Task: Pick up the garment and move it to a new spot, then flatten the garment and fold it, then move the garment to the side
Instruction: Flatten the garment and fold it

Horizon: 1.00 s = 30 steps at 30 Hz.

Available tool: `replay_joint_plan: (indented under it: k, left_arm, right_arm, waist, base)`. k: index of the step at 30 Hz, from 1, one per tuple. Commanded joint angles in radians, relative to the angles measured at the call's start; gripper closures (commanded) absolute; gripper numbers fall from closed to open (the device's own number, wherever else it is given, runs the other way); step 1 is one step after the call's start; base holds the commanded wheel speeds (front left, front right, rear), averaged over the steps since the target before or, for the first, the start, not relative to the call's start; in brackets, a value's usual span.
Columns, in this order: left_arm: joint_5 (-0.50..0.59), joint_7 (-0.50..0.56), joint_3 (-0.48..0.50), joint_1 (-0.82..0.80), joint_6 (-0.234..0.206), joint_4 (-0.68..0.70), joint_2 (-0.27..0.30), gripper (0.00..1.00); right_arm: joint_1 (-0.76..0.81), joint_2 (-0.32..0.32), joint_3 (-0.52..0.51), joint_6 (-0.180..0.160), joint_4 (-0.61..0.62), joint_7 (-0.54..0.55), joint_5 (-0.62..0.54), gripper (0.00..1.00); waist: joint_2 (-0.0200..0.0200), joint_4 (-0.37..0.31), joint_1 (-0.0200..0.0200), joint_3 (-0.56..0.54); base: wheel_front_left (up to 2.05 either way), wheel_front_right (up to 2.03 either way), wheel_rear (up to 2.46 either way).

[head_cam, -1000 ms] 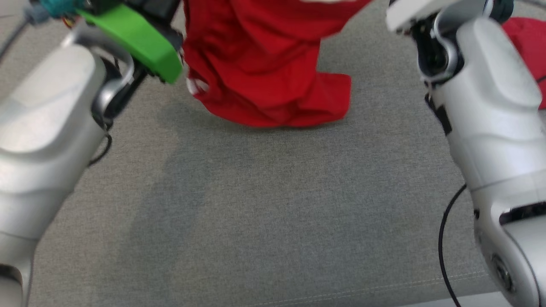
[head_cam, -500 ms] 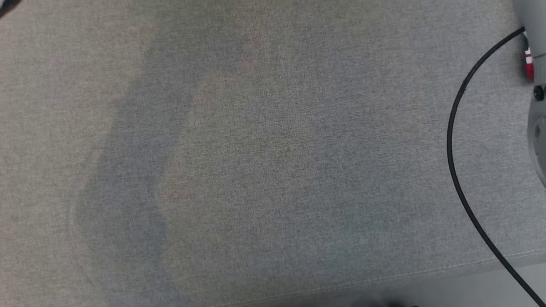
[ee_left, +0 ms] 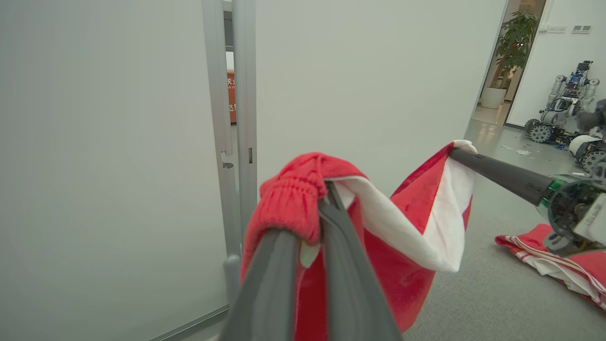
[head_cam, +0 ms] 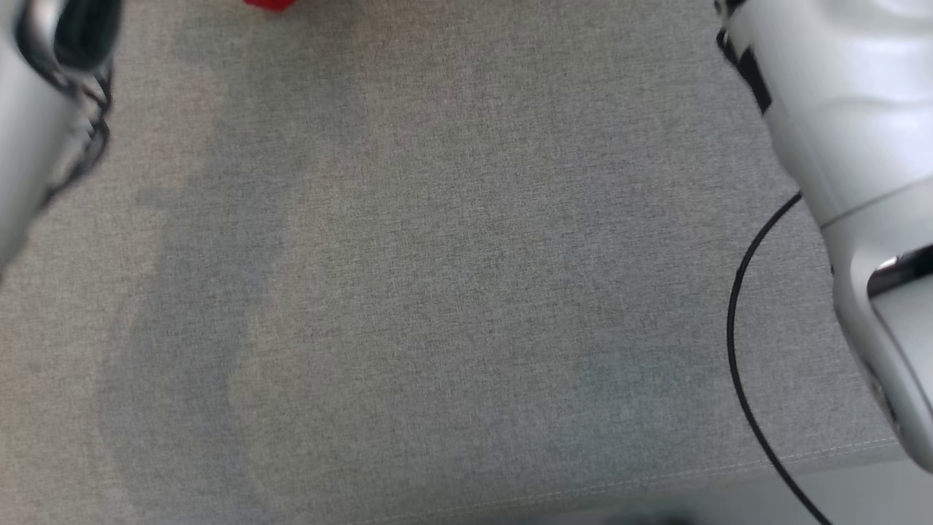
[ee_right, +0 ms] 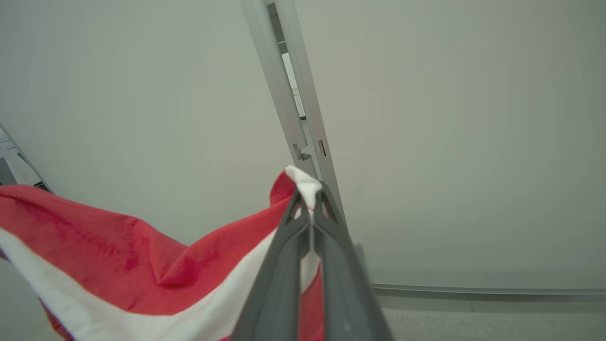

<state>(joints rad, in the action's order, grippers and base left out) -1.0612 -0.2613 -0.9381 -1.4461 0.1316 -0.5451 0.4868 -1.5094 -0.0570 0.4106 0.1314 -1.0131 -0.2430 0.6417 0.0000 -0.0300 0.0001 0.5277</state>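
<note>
The garment is red with a white stripe and hangs in the air between my two grippers. My left gripper is shut on its ribbed red edge. The right gripper pinches another corner off to the right in the left wrist view. In the right wrist view the right gripper is shut on a white-tipped corner, and the garment drapes away to the lower left. A scrap of red garment shows at the top edge of the head view, above the grey fabric surface.
My left forearm and right forearm flank the grey surface, with a black cable looping on the right. Another red and white cloth lies on the surface. A pale wall with a door frame stands close ahead.
The head camera has moved, so the whole picture shifted. The garment that filled the top centre a second ago is now a red scrap at the top edge. Both grippers stay shut.
</note>
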Motion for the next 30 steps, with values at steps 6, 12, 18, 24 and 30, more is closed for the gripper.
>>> replay_joint_plan:
  k: [6, 12, 18, 24, 30]
  left_arm:
    - [0.107, -0.003, 0.141, 0.353, -0.002, 0.117, -0.02, 1.0]
    - [0.234, -0.003, 0.203, 0.652, -0.012, 0.207, -0.041, 1.0]
    - [0.321, -0.004, 0.219, 0.895, -0.027, 0.26, -0.059, 1.0]
    - [0.381, -0.004, 0.206, 1.072, -0.036, 0.283, -0.079, 1.0]
    - [0.429, -0.003, 0.197, 1.187, -0.048, 0.298, -0.075, 1.0]
  right_arm:
    - [0.263, -0.058, 0.067, -0.001, 0.118, -0.015, 0.092, 1.0]
    - [0.52, -0.132, 0.145, -0.001, 0.237, -0.018, 0.138, 1.0]
    - [0.753, -0.186, 0.141, -0.001, 0.353, -0.021, 0.192, 1.0]
    - [0.978, -0.217, 0.084, -0.001, 0.463, -0.016, 0.228, 1.0]
    - [1.206, -0.221, -0.031, -0.001, 0.596, 0.004, 0.237, 1.0]
  waist:
    - [0.0, 0.002, -0.0001, -0.086]
    - [0.0, 0.0, -0.0001, -0.162]
    - [0.0, 0.002, -0.0001, -0.235]
    - [0.0, 0.015, -0.0001, -0.298]
    - [0.0, 0.028, -0.0001, -0.342]
  base:
    - [0.0, 0.0, 0.0]
    - [0.0, 0.0, 0.0]
    - [0.0, 0.0, 0.0]
    - [0.0, 0.0, 0.0]
    - [0.0, 0.0, 0.0]
